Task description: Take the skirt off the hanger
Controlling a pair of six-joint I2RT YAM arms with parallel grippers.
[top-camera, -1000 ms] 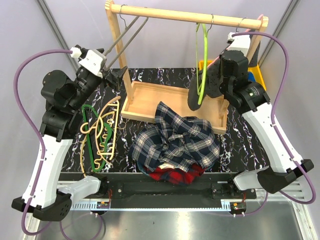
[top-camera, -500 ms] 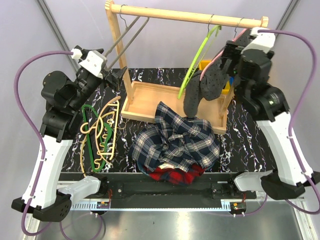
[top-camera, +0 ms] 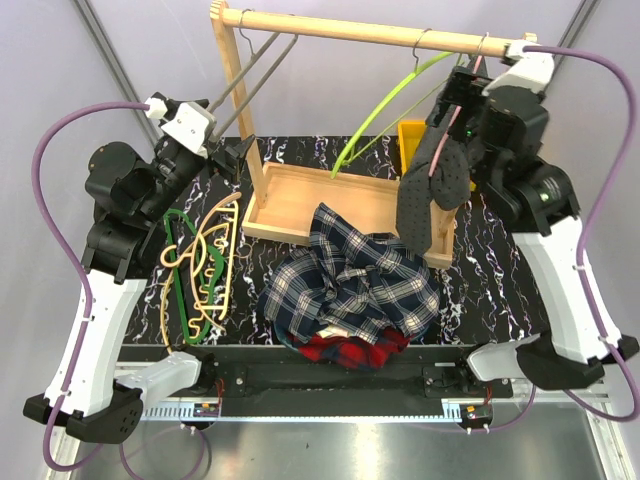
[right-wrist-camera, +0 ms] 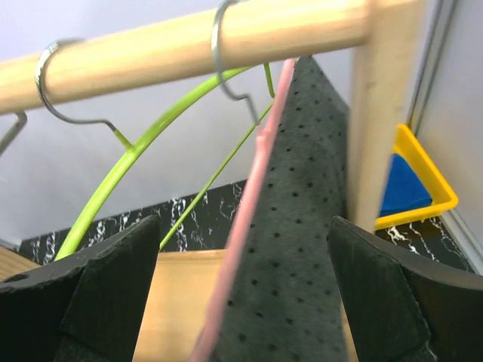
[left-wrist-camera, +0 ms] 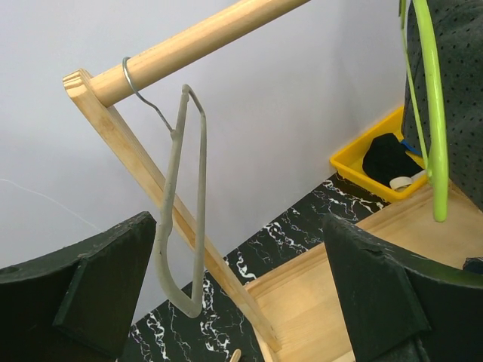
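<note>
Wooden rail carries the skirt; right tool gapes around it, left tool gapes.

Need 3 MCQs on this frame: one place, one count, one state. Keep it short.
1. Where does the skirt hang?
A. pink hanger, right end of the rod
B. left end of rod
C. middle of rod

2. Hangers hooked on the rod?
A. two
B. three
C. five

3. Left claw?
A. open, empty
B. shut on skirt
C. shut on rod

Answers:
1 A: the skirt hangs on the pink hanger at the rod's right end.
2 B: grey hanger, lime hanger and pink one.
3 A: its fingers stand apart, gripping nothing.
</note>
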